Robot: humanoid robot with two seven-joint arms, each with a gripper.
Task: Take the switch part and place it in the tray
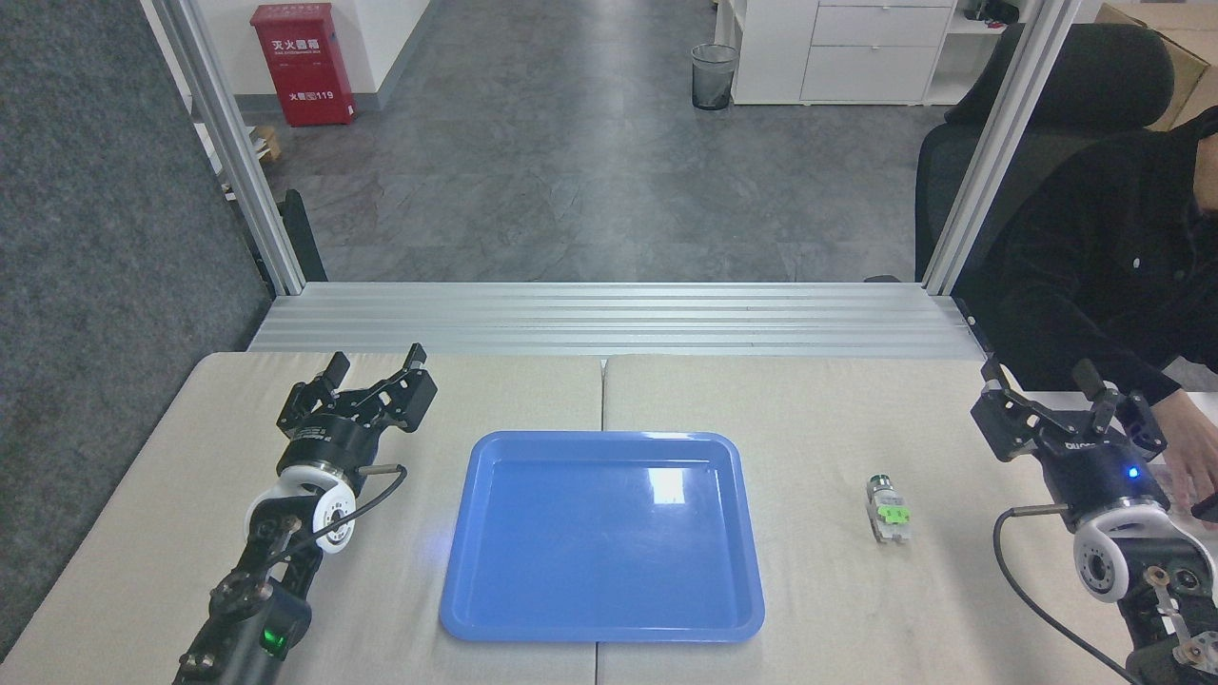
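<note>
The switch part (887,510) lies right of the blue tray (601,623), long axis near-far, metallic end pointing away. Left gripper (374,363) and right gripper (1045,381) are both spread, empty.

My arms are black with white wrist rings; black fingers (335,366), looping black cables, green LED lower left, blue LED right.

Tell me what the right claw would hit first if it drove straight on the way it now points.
Probably nothing on the table: the right claw, open, points away toward the aluminium frame and the seated person's arm. The switch part lies off to its side. Depth is unclear.
</note>
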